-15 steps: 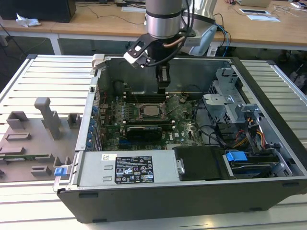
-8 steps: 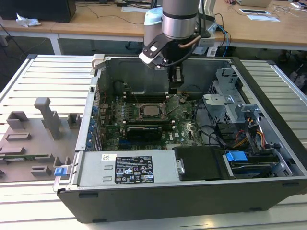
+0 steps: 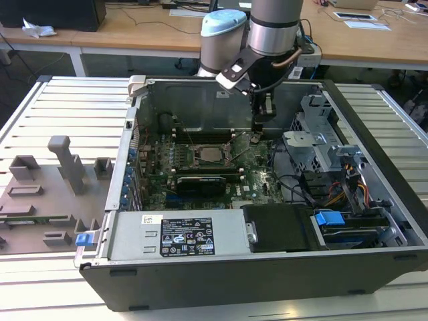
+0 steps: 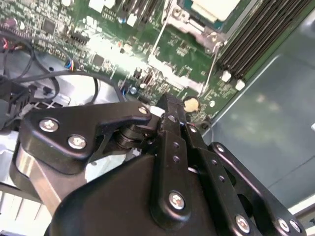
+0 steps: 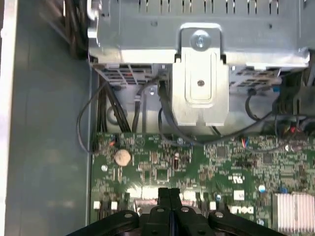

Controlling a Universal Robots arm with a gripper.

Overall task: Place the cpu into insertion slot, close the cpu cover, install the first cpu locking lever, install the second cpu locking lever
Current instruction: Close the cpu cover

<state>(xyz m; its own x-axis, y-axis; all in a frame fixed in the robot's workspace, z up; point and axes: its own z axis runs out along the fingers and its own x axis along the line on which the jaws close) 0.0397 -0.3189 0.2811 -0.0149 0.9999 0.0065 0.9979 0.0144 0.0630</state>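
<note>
The cpu (image 3: 214,155) lies with its silver top up inside the insertion slot (image 3: 198,158) on the green motherboard (image 3: 257,179). In the second wrist view the cpu (image 4: 216,7) sits inside the grey cpu cover frame (image 4: 183,14), and two thin wire locking levers (image 4: 157,37) (image 4: 211,69) run alongside the socket. My gripper (image 3: 257,129) hangs low over the board, to the exterior view's right of the socket. Its black fingers (image 5: 170,196) are pressed together, shut, with nothing visible between them. The fingertips (image 4: 170,105) hover close to a round coin battery (image 4: 190,103).
The open case (image 3: 221,264) walls in the board on all sides. A metal drive cage (image 3: 314,144) with cables stands at the exterior view's right, and a power supply (image 3: 177,234) sits at the front. Long black memory slots (image 4: 251,44) flank the socket. A grey fixture plate (image 3: 50,194) lies outside, at the exterior view's left.
</note>
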